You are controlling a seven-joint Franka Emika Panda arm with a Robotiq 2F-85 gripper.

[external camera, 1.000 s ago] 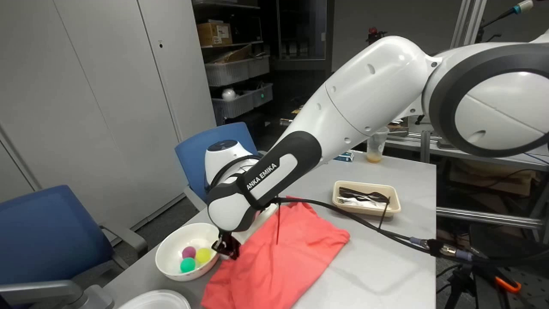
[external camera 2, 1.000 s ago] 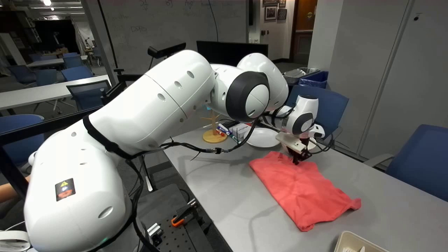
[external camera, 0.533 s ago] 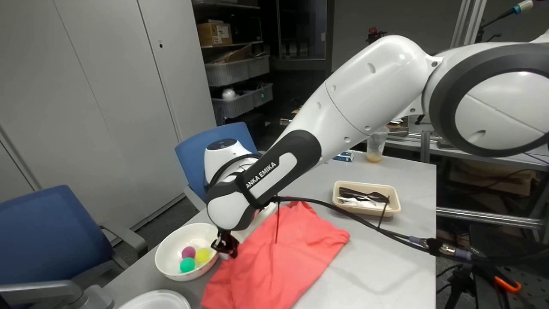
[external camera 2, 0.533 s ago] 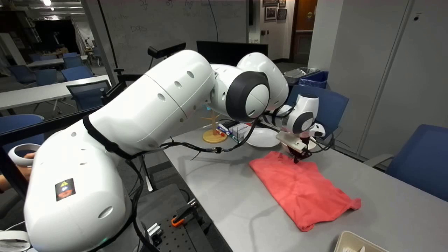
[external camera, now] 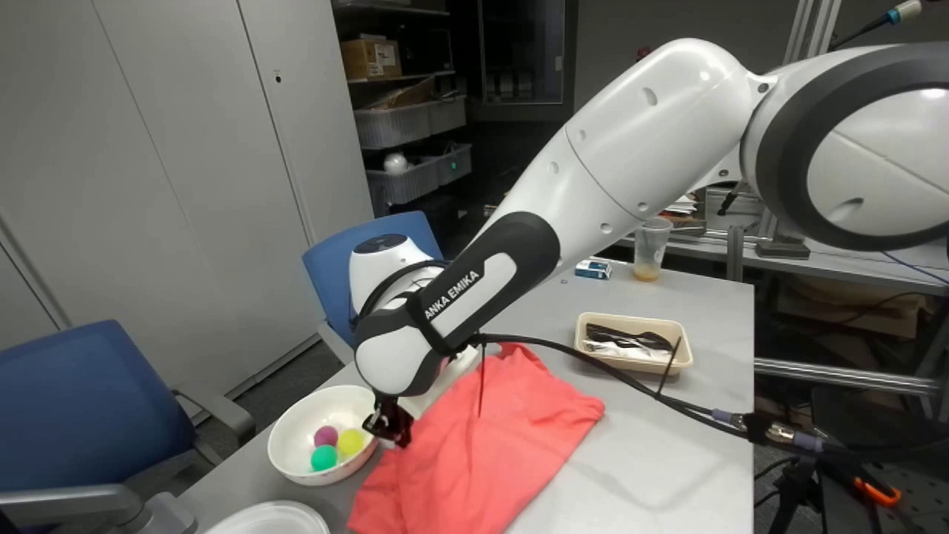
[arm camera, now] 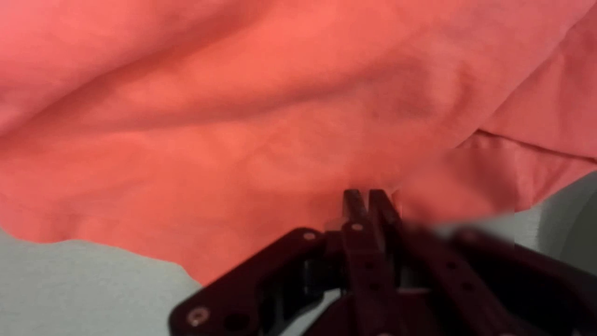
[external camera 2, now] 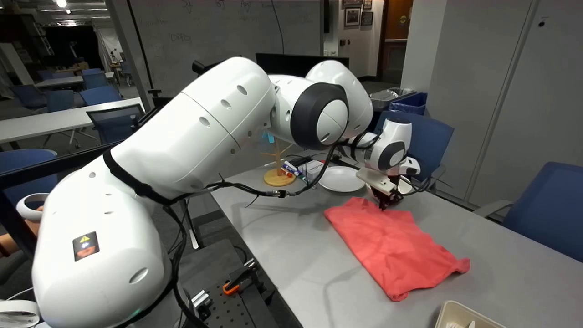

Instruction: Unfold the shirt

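Near shirt [external camera 2: 394,249] edge: tool [arm camera: 364,192]; table [external camera 2: 296,246] stretching alongside.

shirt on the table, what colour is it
The shirt is coral red; it shows best in an exterior view.

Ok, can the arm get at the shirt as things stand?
Probably yes: in the wrist view the shirt lies right at the jaws, nothing visibly between. The white bowl stands close beside them, which may crowd that side. They look nearly together; whether they pinch cloth I can't tell.
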